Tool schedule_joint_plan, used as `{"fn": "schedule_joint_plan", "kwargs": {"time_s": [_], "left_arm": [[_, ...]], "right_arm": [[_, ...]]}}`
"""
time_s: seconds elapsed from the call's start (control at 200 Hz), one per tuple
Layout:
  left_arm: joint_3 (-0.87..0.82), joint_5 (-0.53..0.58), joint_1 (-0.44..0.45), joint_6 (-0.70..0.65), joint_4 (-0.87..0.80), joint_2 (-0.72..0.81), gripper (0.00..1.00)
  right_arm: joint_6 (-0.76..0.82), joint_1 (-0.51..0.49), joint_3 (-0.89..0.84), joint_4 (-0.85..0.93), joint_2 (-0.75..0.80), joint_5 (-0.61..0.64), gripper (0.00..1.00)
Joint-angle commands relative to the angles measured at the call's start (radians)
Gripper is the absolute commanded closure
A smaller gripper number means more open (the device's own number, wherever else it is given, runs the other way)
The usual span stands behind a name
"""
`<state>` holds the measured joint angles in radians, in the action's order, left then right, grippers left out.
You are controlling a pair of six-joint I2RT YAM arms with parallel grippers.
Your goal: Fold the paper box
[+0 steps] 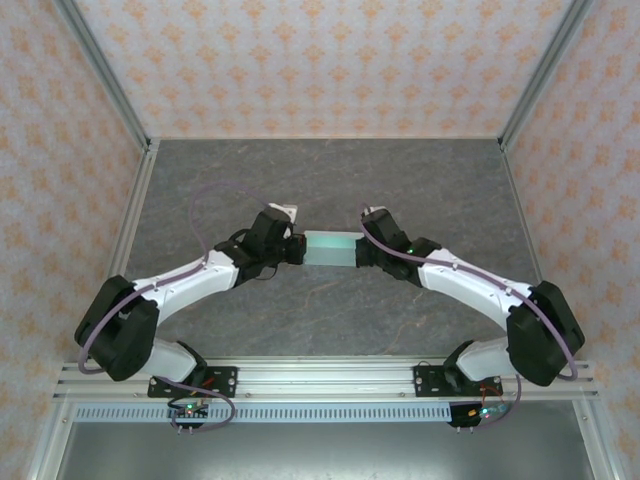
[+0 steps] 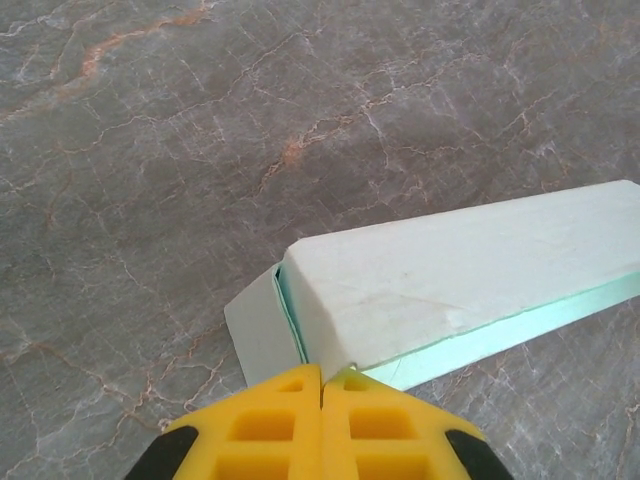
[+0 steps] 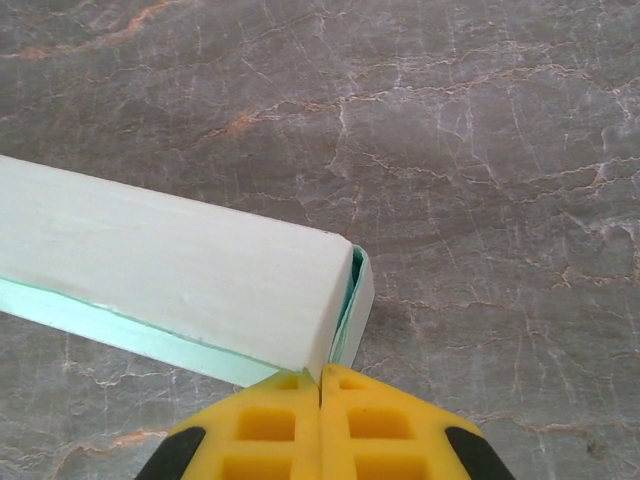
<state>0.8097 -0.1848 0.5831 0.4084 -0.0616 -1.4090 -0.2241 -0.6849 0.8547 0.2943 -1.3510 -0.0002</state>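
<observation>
The paper box is a pale mint-green flat rectangular box lying mid-table between my two grippers. My left gripper is at its left end and my right gripper at its right end. In the left wrist view the yellow fingers are shut, the left gripper touching the box's near end corner, where an end flap stands ajar. In the right wrist view the right gripper is shut too, against the other end of the box, where the flap gapes slightly.
The grey marbled tabletop stretches on all sides of the box. Patterned walls with aluminium posts close in the back and sides. A metal rail carrying the arm bases runs along the near edge.
</observation>
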Motion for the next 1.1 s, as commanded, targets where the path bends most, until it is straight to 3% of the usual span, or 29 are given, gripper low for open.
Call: {"fn": "schedule_joint_plan", "kwargs": {"time_s": [0.0, 0.415, 0.651, 0.876, 1.096], "left_arm": [[-0.038, 0.093, -0.009, -0.014, -0.037, 0.038, 0.89], [-0.009, 0.042, -0.008, -0.035, -0.151, 0.170, 0.61], [0.065, -0.079, -0.042, 0.137, -0.120, 0.126, 0.44], [0.108, -0.200, -0.073, 0.261, -0.013, -0.005, 0.39], [0.094, -0.229, -0.075, 0.321, 0.058, -0.068, 0.40]], "right_arm": [[-0.009, 0.005, -0.035, 0.042, 0.025, 0.048, 0.96], [-0.010, 0.004, -0.017, 0.048, 0.021, 0.051, 0.98], [-0.008, 0.003, -0.011, 0.051, 0.036, 0.054, 0.98], [-0.006, 0.000, -0.005, 0.056, 0.036, 0.060, 0.98], [-0.009, -0.008, -0.003, 0.055, 0.036, 0.069, 0.98]]}}
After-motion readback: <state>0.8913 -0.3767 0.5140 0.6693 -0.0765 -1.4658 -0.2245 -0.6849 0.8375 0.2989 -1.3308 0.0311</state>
